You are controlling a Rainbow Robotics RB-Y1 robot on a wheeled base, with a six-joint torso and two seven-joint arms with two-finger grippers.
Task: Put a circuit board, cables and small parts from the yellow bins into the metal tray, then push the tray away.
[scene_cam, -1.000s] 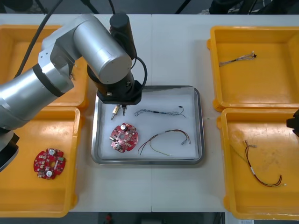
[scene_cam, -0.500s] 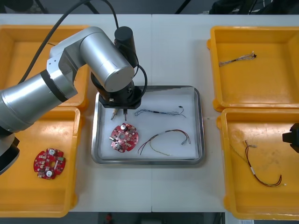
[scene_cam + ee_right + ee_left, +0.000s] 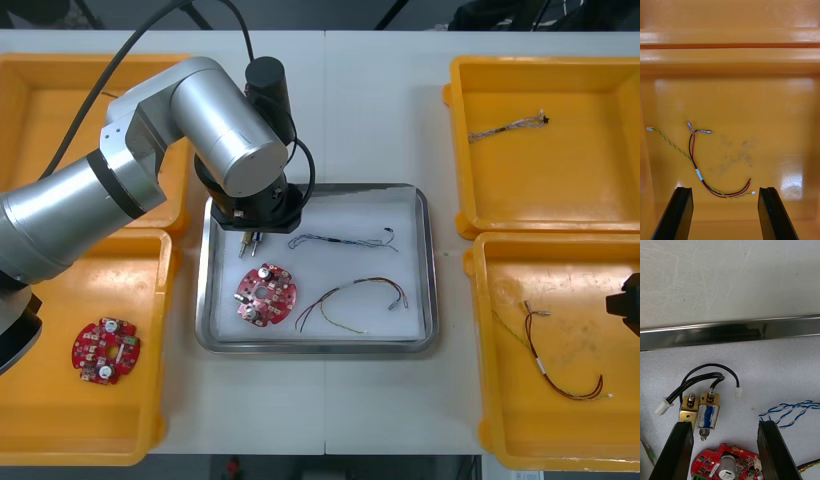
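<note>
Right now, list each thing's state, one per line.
Left gripper: jaws open over the small parts.
Right gripper: jaws open above a spare cable in a bin.
Small parts: loose in the tray.
Board: flat in the tray.
Blue-white cable: in the tray.
Red-yellow cable: in the tray.
Tray: on the table, not pushed.
Spare board: in a left bin.

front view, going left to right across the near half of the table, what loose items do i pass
round red circuit board in the near left yellow bin → second round red circuit board in the metal tray → red and yellow cable, also in the tray → red, black and yellow cable in the near right yellow bin
</note>
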